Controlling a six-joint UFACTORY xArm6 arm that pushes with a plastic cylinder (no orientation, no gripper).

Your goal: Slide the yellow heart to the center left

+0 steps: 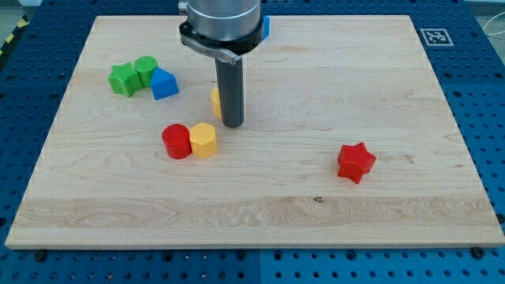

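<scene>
My tip [231, 125] rests on the wooden board [394, 213] a little left of its middle. A yellow block [215, 101] shows only as a sliver at the rod's left side, just above the tip; its shape is hidden. A second yellow block [203, 140], which looks hexagonal, lies just below and left of the tip. It touches a red cylinder [177, 142] on its left.
A green star-like block [124, 80], a green cylinder [145, 68] and a blue block [163, 83] are clustered at the upper left. Another blue block [266, 26] peeks out behind the arm at the top edge. A red star [356, 162] lies at the lower right.
</scene>
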